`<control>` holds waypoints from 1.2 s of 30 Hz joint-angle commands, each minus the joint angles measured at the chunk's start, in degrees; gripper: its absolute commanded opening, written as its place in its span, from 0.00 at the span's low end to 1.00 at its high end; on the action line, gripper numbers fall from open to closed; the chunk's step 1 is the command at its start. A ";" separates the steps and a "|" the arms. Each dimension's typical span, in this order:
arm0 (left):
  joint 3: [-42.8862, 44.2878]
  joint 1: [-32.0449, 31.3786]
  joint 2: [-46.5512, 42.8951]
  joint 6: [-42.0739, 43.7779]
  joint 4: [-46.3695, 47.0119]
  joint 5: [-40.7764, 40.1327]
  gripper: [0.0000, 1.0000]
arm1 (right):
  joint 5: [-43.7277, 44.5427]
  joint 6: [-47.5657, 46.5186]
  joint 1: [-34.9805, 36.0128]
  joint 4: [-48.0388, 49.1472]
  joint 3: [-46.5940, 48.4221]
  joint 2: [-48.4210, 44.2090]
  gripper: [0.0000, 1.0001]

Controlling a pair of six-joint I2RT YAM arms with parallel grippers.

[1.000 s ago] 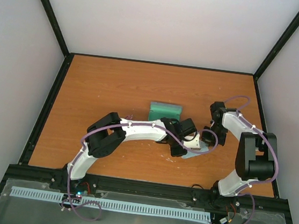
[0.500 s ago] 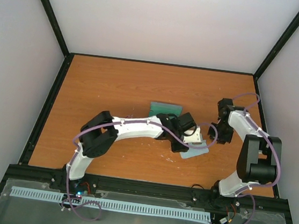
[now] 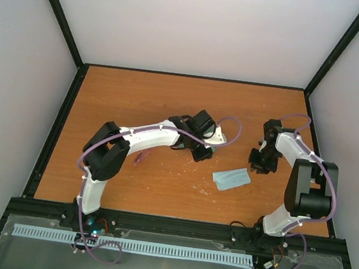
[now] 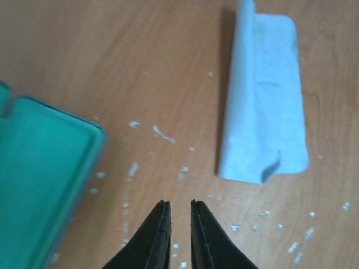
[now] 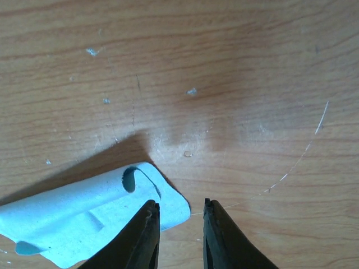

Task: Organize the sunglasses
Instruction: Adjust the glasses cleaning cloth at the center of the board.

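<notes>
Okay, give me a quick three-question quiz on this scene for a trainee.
1. True or false: the left gripper is holding the cloth.
2. In the left wrist view, what lies left of the fingers? A) an open teal case B) a mug C) a pair of scissors
3. Fill in: the cloth is pale ___.
Key: 1 false, it lies flat on the table; 2 A; 3 blue.

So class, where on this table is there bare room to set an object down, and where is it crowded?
Free: the far strip along the back wall, and the left side beyond the left arm. Crowded: the middle, around the cloth, the green case and the right tool.
</notes>
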 commanded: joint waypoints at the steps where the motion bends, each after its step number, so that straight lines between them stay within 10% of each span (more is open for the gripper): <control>1: -1.40 -1.24 0.43 -0.62 0.57 4.27 0.14 | -0.27 -1.18 0.50 -0.20 -0.18 -0.73 0.22; 36: 4.51 -2.59 6.89 -0.35 0.15 1.25 0.10 | -3.20 1.99 2.40 -3.35 -0.21 -3.38 0.18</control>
